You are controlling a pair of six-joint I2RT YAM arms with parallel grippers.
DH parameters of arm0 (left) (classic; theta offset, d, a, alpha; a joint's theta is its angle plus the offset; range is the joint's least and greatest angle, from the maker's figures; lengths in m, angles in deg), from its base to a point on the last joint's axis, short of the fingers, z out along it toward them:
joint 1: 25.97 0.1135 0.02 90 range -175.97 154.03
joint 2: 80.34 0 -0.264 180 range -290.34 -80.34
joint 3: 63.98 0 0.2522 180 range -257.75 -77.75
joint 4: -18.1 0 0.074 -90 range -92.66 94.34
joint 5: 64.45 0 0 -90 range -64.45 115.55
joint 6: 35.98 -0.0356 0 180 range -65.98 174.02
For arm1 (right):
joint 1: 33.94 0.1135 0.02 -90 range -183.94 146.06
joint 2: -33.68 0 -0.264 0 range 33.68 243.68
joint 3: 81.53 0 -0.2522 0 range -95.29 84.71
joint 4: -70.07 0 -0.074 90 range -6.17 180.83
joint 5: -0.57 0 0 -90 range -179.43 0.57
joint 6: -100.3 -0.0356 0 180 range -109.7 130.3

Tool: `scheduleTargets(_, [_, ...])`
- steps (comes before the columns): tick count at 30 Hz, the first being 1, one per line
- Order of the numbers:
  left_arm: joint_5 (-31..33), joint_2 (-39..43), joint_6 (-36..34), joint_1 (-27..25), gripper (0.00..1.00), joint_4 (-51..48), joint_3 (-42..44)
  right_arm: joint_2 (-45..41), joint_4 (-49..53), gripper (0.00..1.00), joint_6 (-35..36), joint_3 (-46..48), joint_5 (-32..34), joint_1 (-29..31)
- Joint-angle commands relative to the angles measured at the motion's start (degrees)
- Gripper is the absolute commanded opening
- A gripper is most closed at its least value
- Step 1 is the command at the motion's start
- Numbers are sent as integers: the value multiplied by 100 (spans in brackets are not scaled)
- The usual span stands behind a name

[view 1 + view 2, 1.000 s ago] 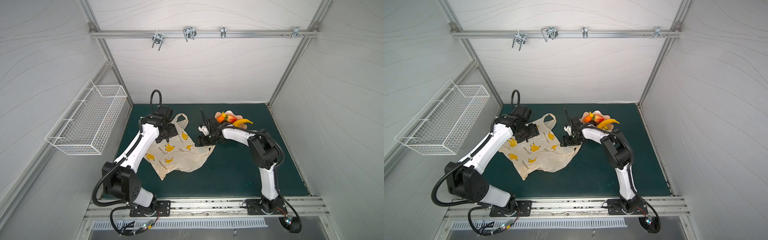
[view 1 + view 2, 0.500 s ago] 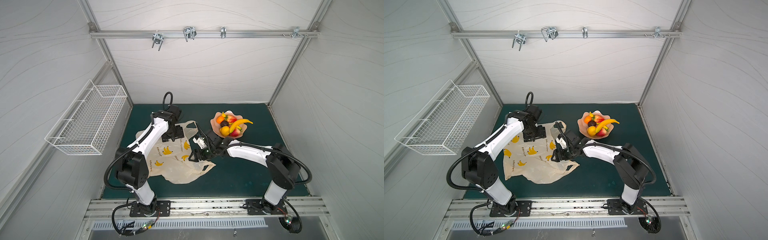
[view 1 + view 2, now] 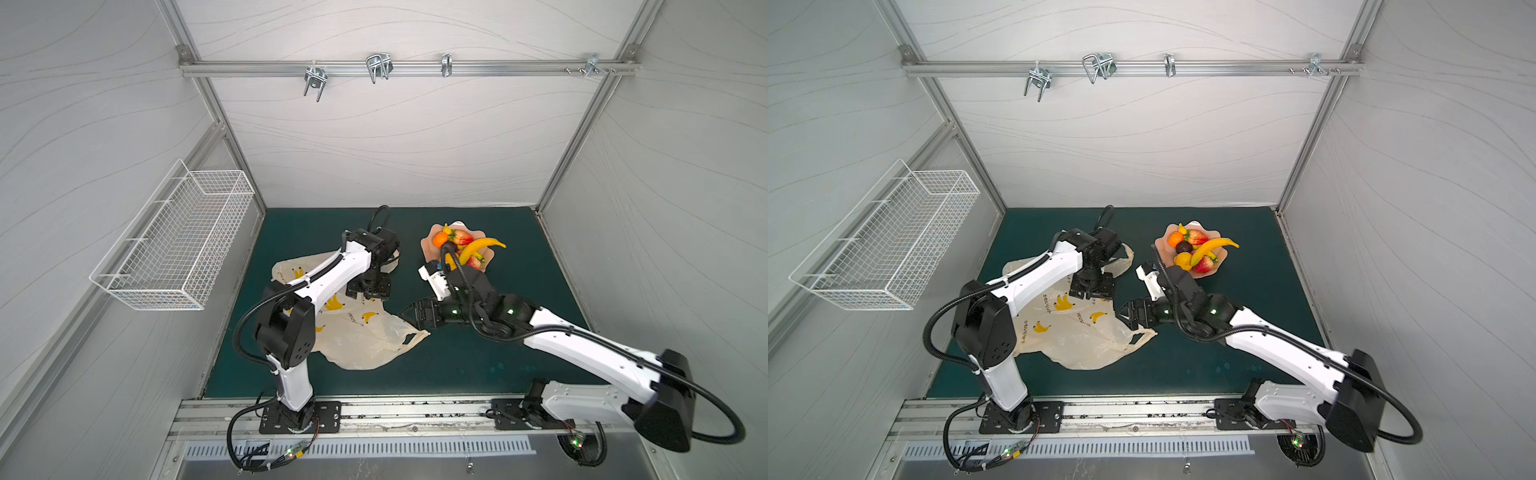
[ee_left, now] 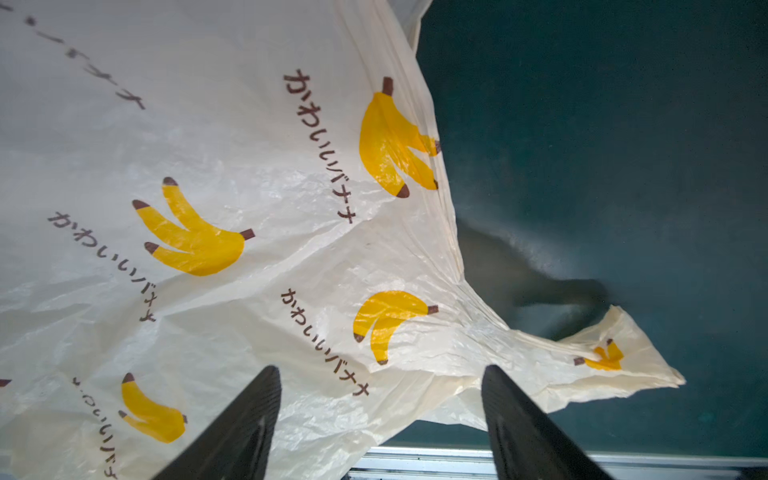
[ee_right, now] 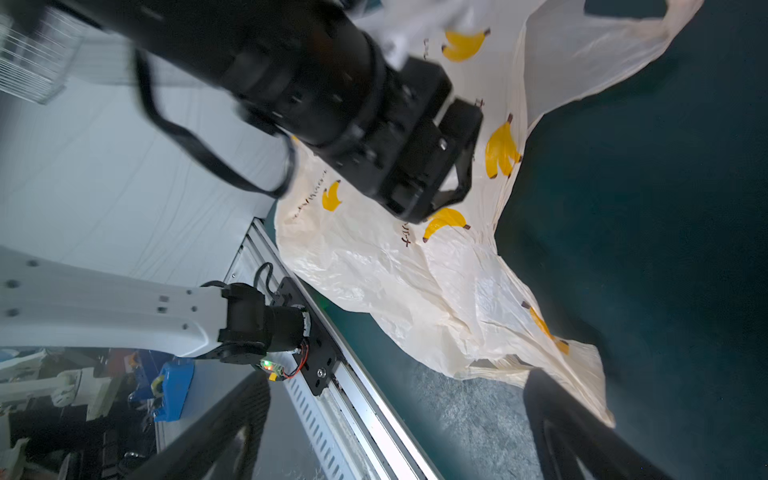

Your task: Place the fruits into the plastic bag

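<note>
Plastic bag [image 3: 365,336] is lying crumpled on the worktop [image 3: 478,365]; left gripper [image 3: 369,296] and right gripper [image 3: 409,319] are hovering there, jaws open, empty, probably to spread it. Fruits [image 3: 461,247] are sitting in a dish [image 3: 428,249].

Plastic bag [image 3: 365,340] partly hidden under the left gripper [image 4: 380,374] and arm [image 3: 332,278], lemon [image 3: 449,261] half covered by cable [image 3: 468,291] behind the right gripper [image 5: 397,376], finger bases [image 4: 232,436] cut off.

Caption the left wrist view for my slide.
Open left hand over the banana-print plastic bag on the green mat.
</note>
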Motion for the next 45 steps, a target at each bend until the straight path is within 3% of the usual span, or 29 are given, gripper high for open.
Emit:
scheduleTargets(1, [457, -343, -158, -175, 78, -272, -435, -532, 643, 99, 115, 113, 517, 17])
scheduleTargets(10, [930, -1147, -252, -333, 75, -276, -970, -1665, 1113, 99, 96, 293, 959, -33])
scheduleTargets(21, [1603, -2045, -589, -372, 68, -378, -1487, -2241, 1576, 99, 321, 108, 1072, -330])
scheduleTargets(26, [1803, -2186, -624, -431, 65, -314, -1473, -2382, 1578, 99, 300, 187, 932, -528])
scheduleTargets(37, [2043, -2023, -669, -515, 48, -79, -1019, -2593, 1446, 99, 247, 536, 701, -955])
scheduleTargets(45, [1980, -1870, -370, -539, 58, 45, -1261, -2425, 1410, 99, 391, 384, -18, -1755])
